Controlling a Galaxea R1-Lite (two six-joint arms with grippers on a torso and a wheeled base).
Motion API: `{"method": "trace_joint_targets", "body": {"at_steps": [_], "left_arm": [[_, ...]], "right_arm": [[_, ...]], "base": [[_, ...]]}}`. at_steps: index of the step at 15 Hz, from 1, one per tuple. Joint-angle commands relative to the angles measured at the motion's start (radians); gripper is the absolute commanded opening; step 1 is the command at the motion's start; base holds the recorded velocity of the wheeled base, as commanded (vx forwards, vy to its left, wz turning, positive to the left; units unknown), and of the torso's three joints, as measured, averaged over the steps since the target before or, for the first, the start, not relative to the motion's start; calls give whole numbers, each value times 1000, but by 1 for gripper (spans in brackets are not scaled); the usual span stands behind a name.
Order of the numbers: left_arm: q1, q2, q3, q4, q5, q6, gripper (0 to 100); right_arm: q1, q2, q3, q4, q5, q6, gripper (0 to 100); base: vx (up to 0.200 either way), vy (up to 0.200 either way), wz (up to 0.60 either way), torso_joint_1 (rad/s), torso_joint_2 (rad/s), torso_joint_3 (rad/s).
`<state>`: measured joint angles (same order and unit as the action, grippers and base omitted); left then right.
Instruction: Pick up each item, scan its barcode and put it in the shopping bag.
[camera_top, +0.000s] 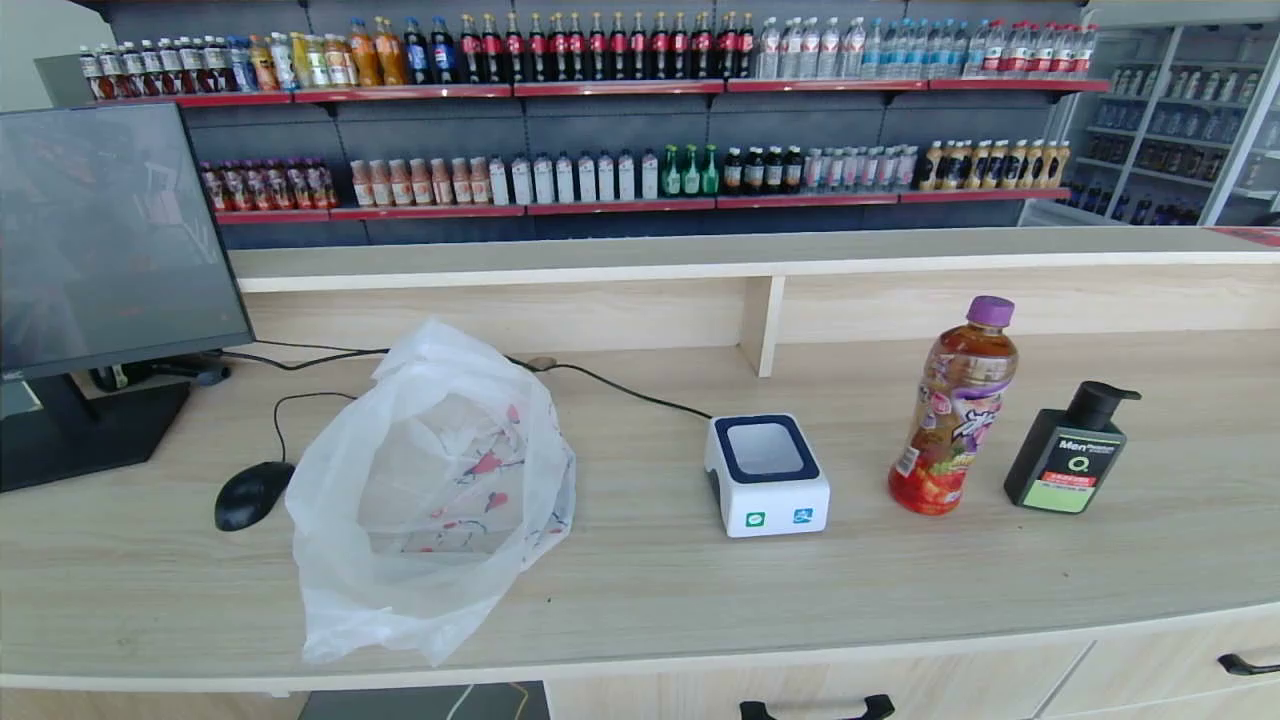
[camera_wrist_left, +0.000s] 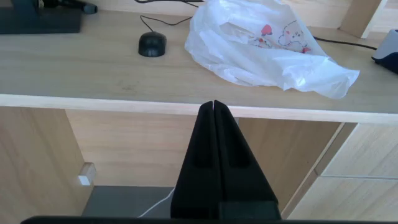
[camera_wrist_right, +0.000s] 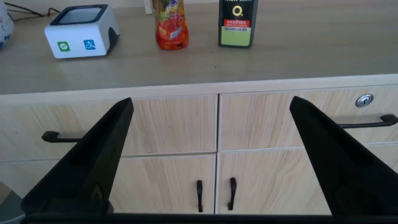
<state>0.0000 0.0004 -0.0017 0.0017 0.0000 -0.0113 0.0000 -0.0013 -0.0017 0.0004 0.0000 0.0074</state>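
Currently left claw (camera_wrist_left: 214, 107) hangs clenched and empty below the worktop (camera_top: 650, 580) edge, near the crumpled white shopping bag (camera_top: 430, 490); right claw (camera_wrist_right: 211, 102) is spread wide before the cabinet doors (camera_wrist_right: 161, 180), well apart from the items. 2 items stand upright right of the white scanner (camera_top: 766, 475): purple-capped orange drink bottle (camera_top: 952, 410) and, just beside it, dark pump bottle (camera_top: 1068, 450). Pale wood worktop; stocked shelves (camera_top: 620, 88) behind.

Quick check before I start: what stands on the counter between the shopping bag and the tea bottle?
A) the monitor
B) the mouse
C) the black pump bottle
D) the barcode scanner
D: in the head view the white scanner stands on the counter, with the shopping bag on one side and the purple-capped bottle on the other.
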Motion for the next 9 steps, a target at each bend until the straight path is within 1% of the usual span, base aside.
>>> {"method": "trace_joint_targets", "body": {"at_steps": [1, 2, 9], "left_arm": [[0, 0, 2, -2, 0, 5, 0], [0, 0, 2, 0, 0, 10, 0], [0, 0, 0, 0, 0, 10, 0]], "right_arm": [[0, 1, 0, 0, 0, 0, 100], [0, 1, 0, 0, 0, 0, 100], [0, 1, 0, -2, 3, -14, 100]], "base": [[0, 0, 0, 0, 0, 0], [0, 0, 0, 0, 0, 0], [0, 0, 0, 0, 0, 0]]}}
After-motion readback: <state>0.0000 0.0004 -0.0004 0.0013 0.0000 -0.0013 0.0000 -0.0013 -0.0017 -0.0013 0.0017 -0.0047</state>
